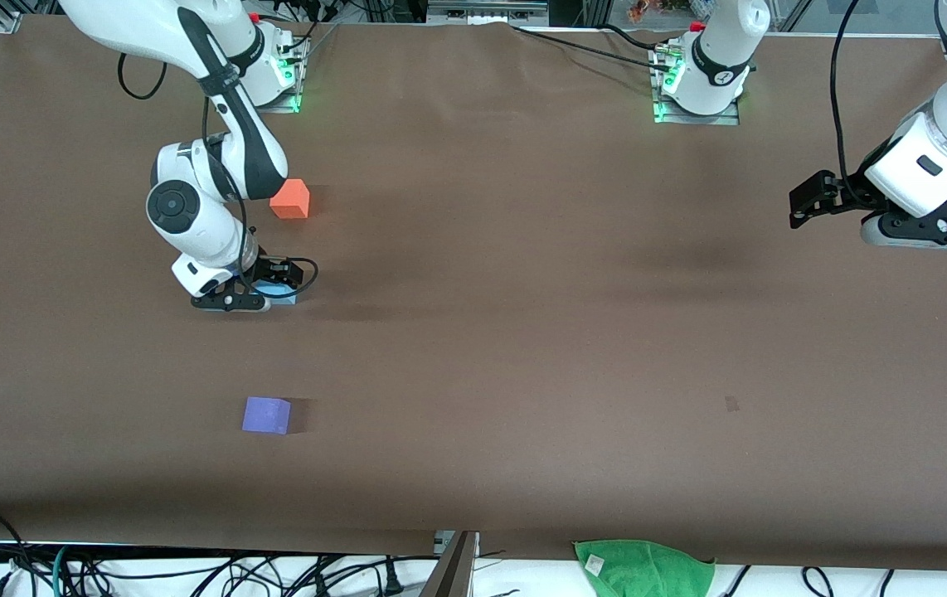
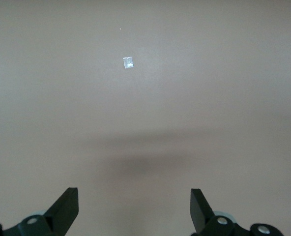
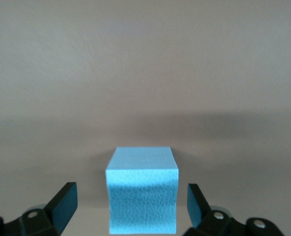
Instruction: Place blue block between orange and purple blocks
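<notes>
My right tool straddles the blue block, fingers wide, between orange block and purple block; I'd lift clear. Left tool waits, wide.

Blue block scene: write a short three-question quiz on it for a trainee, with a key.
1. True or false: the right gripper has its fingers shut tight on the blue block.
2. Which block is nearest the front camera: A, the orange block; B, the purple block; C, the blue block?
3. Fill in: the left gripper waits, open, over bare table at the ___ arm's end.

Key:
1. False; the fingers stand apart from the block's sides.
2. B
3. left
</notes>
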Controlling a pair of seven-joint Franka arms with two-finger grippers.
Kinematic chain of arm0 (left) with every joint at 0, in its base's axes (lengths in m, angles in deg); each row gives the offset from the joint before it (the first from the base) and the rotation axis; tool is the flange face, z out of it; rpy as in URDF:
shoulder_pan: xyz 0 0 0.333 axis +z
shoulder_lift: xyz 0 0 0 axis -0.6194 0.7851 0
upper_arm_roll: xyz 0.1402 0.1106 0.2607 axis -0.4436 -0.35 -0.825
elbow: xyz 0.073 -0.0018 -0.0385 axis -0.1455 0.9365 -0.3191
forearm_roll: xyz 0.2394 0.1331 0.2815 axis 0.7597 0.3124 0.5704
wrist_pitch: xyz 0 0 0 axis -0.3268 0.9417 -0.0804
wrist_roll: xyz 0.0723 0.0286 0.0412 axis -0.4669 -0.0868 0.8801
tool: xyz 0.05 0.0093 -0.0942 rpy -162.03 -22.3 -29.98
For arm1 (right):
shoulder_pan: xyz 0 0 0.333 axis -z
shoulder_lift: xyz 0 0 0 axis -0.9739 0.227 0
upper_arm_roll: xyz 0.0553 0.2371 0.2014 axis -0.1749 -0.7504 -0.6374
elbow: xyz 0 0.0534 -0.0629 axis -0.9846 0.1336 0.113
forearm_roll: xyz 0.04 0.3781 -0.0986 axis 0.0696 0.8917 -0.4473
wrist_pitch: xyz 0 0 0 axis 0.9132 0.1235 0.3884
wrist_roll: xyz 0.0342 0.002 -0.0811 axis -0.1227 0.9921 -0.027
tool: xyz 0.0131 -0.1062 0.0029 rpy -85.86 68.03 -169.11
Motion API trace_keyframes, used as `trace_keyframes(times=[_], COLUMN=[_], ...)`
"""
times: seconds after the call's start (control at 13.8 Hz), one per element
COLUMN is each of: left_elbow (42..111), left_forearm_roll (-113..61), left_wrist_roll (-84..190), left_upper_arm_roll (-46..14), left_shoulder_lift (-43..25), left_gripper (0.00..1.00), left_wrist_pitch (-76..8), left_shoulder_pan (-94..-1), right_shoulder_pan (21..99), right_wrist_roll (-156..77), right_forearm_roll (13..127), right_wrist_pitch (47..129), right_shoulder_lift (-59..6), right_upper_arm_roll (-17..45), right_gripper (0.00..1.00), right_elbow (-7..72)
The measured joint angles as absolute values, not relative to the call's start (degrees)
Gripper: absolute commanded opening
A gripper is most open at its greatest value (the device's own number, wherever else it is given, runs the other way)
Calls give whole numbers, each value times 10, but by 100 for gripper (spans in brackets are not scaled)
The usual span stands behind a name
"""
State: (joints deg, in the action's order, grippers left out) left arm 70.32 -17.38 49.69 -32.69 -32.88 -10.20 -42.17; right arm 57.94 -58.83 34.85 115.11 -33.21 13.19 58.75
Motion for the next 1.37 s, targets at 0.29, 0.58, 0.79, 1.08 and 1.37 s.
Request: trace_keyframes(times=[0.29,0.58,0.79,1.08,1.37], left_elbow=[703,702,697,696,696], left_forearm_roll=[-174,-174,-174,-174,-174], left_wrist_roll=[497,497,497,497,497], left_upper_arm_roll=[-324,-323,-325,-328,-329], left_shoulder_lift=[-329,-330,-331,-330,-330], left_gripper=[100,100,100,100,100], left_wrist_pitch=[-98,-98,-96,-95,-93], left_shoulder_pan=[-423,-423,-421,-418,-418], right_shoulder_pan=[579,580,580,638,672], right_wrist_roll=[-588,-588,-579,-527,-504], right_forearm_roll=[349,348,348,347,347], right_wrist_pitch=[1013,833,718,634,624], right_shoulder_lift=[-410,-525,-577,-573,-548], right_upper_arm_roll=[136,142,150,143,120], right_gripper=[99,99,99,99,99], right_elbow=[531,477,422,365,318])
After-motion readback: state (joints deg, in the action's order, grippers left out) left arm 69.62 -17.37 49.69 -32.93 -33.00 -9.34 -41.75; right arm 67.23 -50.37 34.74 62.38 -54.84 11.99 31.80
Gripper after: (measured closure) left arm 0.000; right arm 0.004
